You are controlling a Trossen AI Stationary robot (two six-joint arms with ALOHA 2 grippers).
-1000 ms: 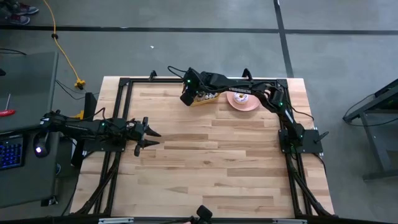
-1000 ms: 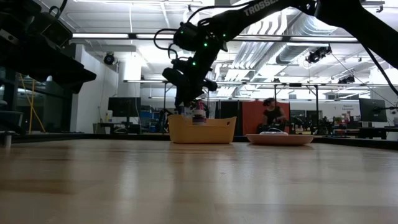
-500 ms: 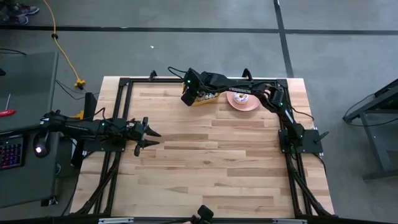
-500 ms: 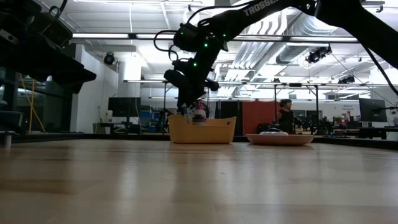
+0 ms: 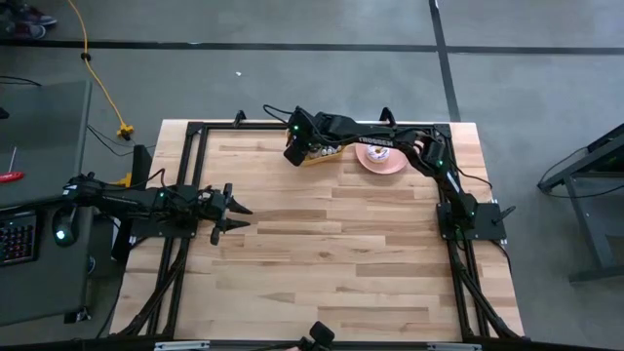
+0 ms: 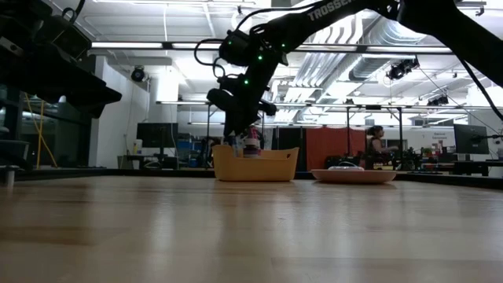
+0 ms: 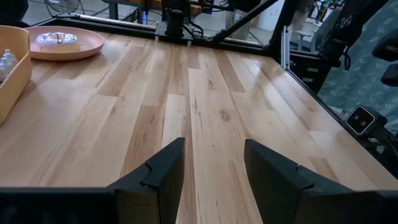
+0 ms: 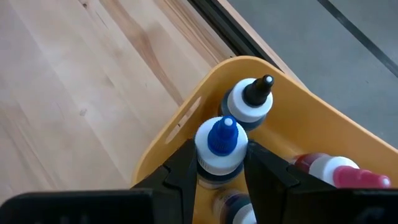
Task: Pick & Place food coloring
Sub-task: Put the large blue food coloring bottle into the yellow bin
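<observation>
In the high view's upper centre, a blue-capped bottle (image 8: 221, 146) is held between the right gripper's (image 8: 219, 163) fingers inside the yellow bin (image 8: 186, 118), about to be let go there, and the left gripper (image 7: 214, 165) is parked open.

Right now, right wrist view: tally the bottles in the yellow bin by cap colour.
Blue-cap bottle: 1, in the right gripper
Black-cap bottle: 1
Red-cap bottle: 1
Bottle with cap hidden: 1
Total: 4 in view
Left gripper waits, open.
</observation>
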